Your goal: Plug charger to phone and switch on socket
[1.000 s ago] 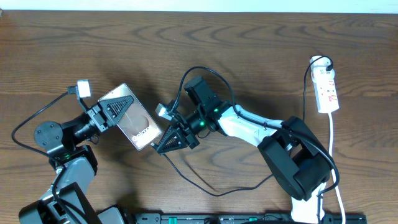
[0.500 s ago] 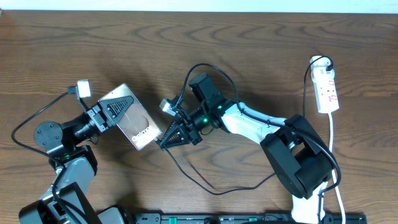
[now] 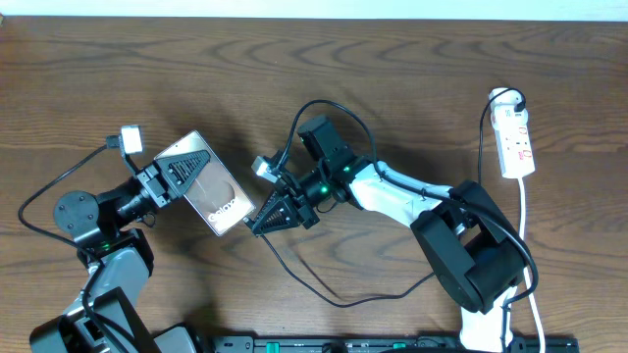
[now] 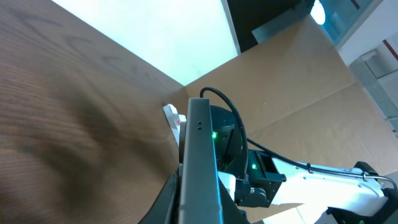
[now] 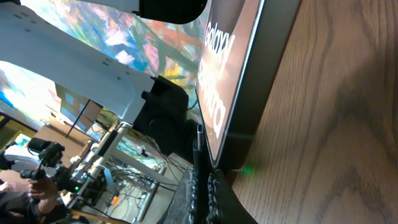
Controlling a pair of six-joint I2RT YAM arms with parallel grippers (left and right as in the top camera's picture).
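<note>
The dark brown wood-grain table (image 3: 442, 88) is evenly lit, a white strip (image 3: 294, 8) runs along its far edge, and a tan cardboard-like panel (image 4: 298, 81) stands beyond it.

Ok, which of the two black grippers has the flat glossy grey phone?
The left gripper, on the overhead view's left, is clamped across the flat grey phone; the right gripper only pinches the thin black charger cable at the phone's edge.

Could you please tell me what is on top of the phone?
One black finger of the left gripper lies across half of the phone; its lettered half is bare. The finger beneath is hidden.
</note>
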